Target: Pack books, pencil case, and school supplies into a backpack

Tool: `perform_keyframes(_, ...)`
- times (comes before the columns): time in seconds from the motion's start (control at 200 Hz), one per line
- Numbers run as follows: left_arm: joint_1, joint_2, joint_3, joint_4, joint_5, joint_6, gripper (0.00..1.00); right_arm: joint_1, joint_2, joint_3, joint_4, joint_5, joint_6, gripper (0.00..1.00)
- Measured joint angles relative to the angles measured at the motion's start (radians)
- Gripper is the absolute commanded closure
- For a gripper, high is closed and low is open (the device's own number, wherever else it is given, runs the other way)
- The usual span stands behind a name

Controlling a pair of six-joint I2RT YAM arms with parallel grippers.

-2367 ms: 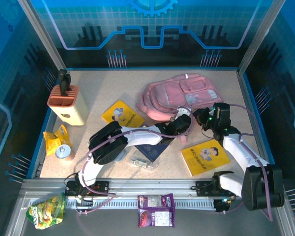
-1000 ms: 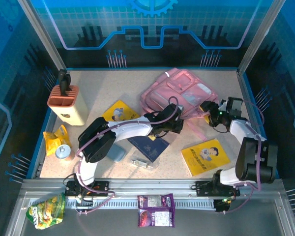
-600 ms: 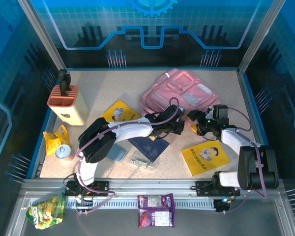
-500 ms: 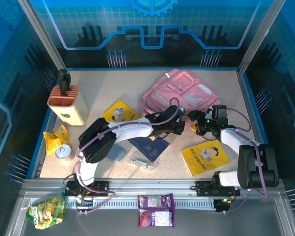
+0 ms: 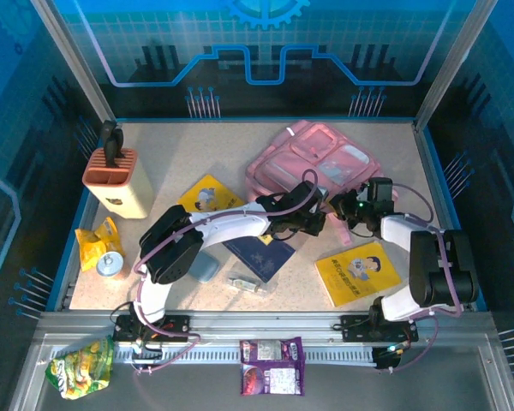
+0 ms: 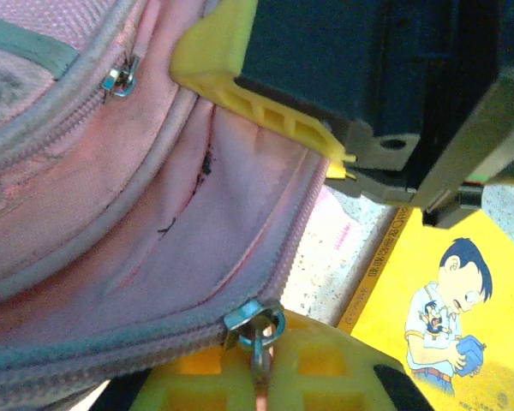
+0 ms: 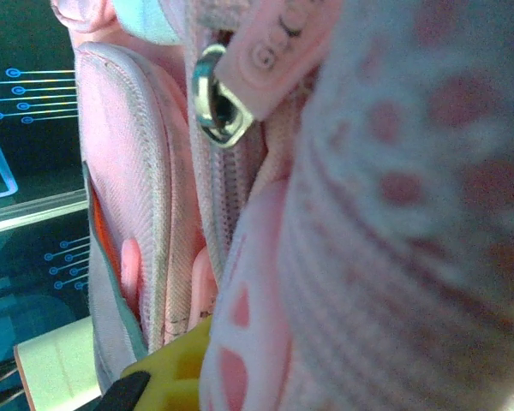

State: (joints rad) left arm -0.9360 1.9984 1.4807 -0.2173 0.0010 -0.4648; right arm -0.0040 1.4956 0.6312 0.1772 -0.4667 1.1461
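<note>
The large pink fabric backpack [image 5: 313,163] lies at the far right of the speckled beige table [image 5: 176,154], its near edge between the two arms. The left gripper [image 6: 259,377] has its yellow fingers [image 6: 188,385] pressed together on a small metal zip pull [image 6: 255,324] at that edge. The right gripper [image 5: 341,205], jaws closed, sits against the pink fabric just beside it, and whether cloth is caught there cannot be told. Nearer lie a thin yellow cartoon book [image 5: 357,272], a dark navy book [image 5: 259,253] and a soft grey-blue pencil case [image 5: 203,265].
</note>
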Motion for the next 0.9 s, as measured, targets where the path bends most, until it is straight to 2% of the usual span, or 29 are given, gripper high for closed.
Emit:
perform_keyframes(0.205, 0.017, -0.064, -0.061, -0.018, 0.027, 0.077, 1.00, -0.079, 0.003, 0.090, -0.154, -0.046, -0.103, 1.00)
perform_keyframes(0.34, 0.074, -0.173, -0.171, -0.028, 0.050, 0.109, 1.00, -0.117, 0.034, 0.166, -0.243, -0.069, -0.158, 1.00)
perform_keyframes(0.465, 0.125, -0.195, -0.190, -0.051, 0.069, 0.124, 1.00, -0.127, 0.077, 0.233, -0.294, -0.078, -0.195, 0.97)
perform_keyframes(0.585, 0.135, -0.195, -0.190, -0.061, 0.099, 0.122, 1.00, -0.128, 0.091, 0.261, -0.306, -0.084, -0.219, 0.74)
perform_keyframes(0.755, 0.132, -0.190, -0.189, -0.052, 0.136, 0.070, 1.00, -0.142, 0.066, 0.259, -0.335, -0.062, -0.257, 0.36)
perform_keyframes(0.9, 0.127, -0.168, -0.189, -0.039, 0.151, 0.039, 1.00, -0.148, -0.085, 0.188, -0.364, -0.060, -0.306, 0.18)
